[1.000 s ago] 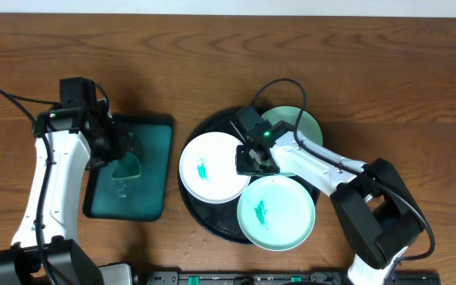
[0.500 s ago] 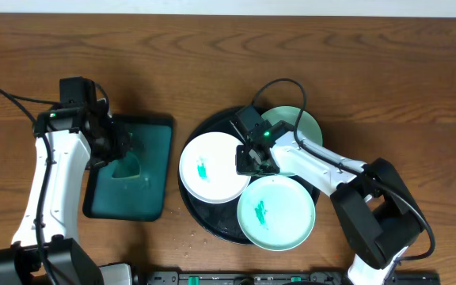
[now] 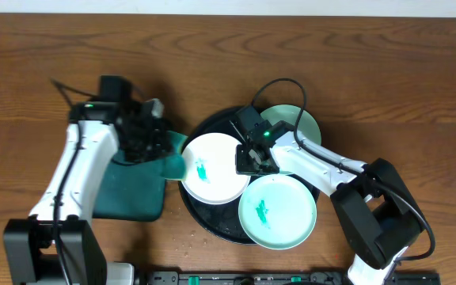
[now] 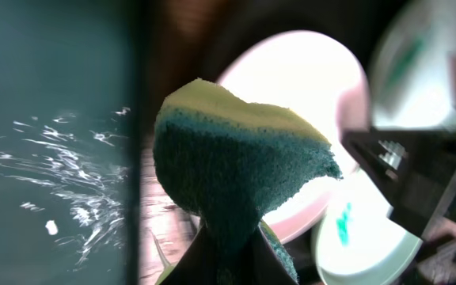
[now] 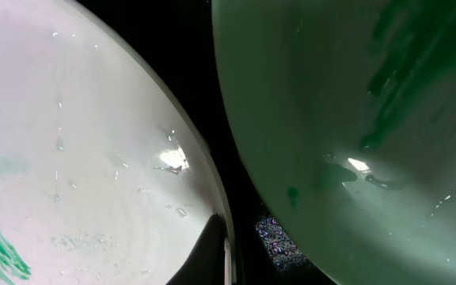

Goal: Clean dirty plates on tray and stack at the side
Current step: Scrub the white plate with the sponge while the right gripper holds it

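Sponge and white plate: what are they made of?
The sponge looks like soft foam: a pale yellow layer behind a rough, fuzzy teal scrubbing face. The white plate is smooth and glossy with bright glints, maybe ceramic or hard plastic; I can't tell which.

We see a brown wood-grain counter (image 3: 212, 47) running across the whole overhead view. On its left half lies a dark-teal rectangular tray (image 3: 137, 194) with rounded corners and a low rim. In the left wrist view its surface (image 4: 46, 119) glistens with scattered water streaks and drops. A sponge (image 3: 172, 162) hangs just past this tray's right edge; close up, the sponge (image 4: 236, 174) shows a rough dark-teal face under a pale yellow-green layer. A black rail (image 3: 275, 279) lines the counter's near edge.
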{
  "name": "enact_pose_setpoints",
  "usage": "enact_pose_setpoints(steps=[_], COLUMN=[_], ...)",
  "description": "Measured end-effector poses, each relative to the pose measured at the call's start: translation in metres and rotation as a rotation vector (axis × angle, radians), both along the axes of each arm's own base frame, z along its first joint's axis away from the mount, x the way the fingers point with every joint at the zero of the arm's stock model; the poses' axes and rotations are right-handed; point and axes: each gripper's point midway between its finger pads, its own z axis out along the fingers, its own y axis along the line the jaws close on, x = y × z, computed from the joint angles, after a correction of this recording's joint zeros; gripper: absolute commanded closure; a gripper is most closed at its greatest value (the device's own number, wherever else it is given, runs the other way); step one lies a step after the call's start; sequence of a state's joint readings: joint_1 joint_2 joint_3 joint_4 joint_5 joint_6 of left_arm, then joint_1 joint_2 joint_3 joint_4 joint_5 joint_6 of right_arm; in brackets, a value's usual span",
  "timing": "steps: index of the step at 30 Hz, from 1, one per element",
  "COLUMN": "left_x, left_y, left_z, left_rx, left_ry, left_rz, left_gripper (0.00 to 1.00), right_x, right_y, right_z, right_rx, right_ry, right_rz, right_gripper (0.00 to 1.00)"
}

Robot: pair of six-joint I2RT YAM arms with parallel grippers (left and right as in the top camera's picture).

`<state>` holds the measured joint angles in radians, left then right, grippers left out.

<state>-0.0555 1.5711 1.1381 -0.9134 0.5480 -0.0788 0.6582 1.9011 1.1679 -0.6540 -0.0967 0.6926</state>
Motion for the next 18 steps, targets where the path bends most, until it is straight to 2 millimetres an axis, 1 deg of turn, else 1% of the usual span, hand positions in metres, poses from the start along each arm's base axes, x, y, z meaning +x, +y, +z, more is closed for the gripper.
enact_pose_setpoints(steps=[3,6,8,10,13,15,16,18], left_x=[0.0,0.001,0.002,0.001,0.003,0.008,0.011,0.013], left_y=[-0.026,-0.044,-0.051,-0.054,-0.052,-0.048,-0.044,-0.04], left_z=[0.001,-0.003,-0.01,-0.02,-0.041,-0.058,-0.07,-0.079], left_rx=[-0.023,-0.035,-0.035,-0.023,0.01,0.041,0.075,0.102], left_ry=[-0.029,-0.034,-0.019,0.011,0.063,0.084,0.1,0.114], left_rz=[-0.069,-0.106,-0.116,-0.113,-0.094,-0.078,-0.063,-0.046], left_gripper=[0.93,0.93,0.93,0.93,0.93,0.93,0.93,0.93], right_x=[-0.001,-0.001,-0.002,-0.002,-0.003,-0.002,-0.003,-0.002], right_y=[-0.001,-0.002,-0.003,-0.005,-0.006,-0.006,-0.006,-0.006], right_z=[0.0,0.0,0.0,0.001,0.001,0.001,0.001,0.001], right_rx=[-0.005,-0.009,-0.015,-0.023,-0.031,-0.031,-0.031,-0.031], right_ry=[0.005,0.008,0.014,0.017,0.019,0.019,0.019,0.018], right_rz=[-0.016,-0.03,-0.038,-0.053,-0.067,-0.07,-0.07,-0.07], right_gripper=[0.99,0.99,0.99,0.99,0.99,0.99,0.99,0.99])
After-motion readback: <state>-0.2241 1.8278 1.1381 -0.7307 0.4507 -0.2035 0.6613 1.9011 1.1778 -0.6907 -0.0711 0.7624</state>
